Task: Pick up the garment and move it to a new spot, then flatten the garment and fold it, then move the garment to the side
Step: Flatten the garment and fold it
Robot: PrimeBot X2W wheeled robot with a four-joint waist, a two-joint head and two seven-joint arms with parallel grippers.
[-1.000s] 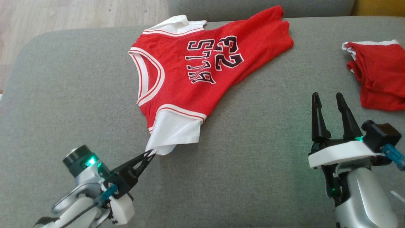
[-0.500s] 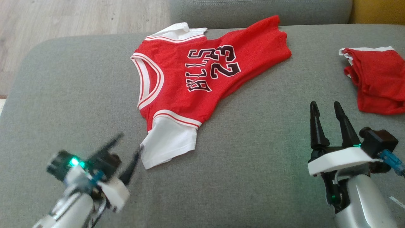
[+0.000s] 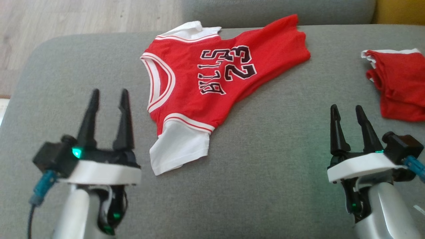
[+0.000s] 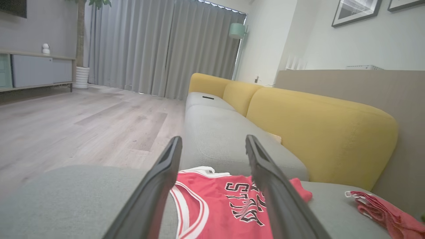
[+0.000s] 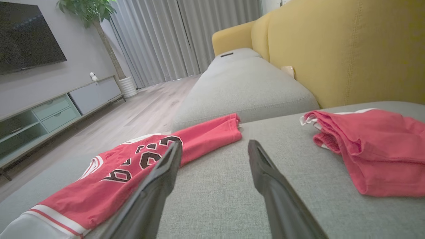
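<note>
Both arms sit low over a grey sofa cushion [image 3: 265,166], pointing forward. The left gripper [image 3: 110,93] and right gripper [image 3: 346,108] have jaws spread, empty. The red jersey [image 3: 212,83] lies flat ahead, between them, neck toward the left jaws, long axis slanting away rightward. A second ago the left jaws pinched its white sleeve; now it lies free

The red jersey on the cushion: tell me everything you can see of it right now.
The jersey is red fabric with white-and-red striped trim at the neck and armholes, white sleeves beneath, and dark lettering with the number 23. It lies unfolded and somewhat rumpled on the grey cushion, neck toward the robot's left, the hem end narrowing toward the far right. The left hand and right hand stand open, apart from it.
</note>
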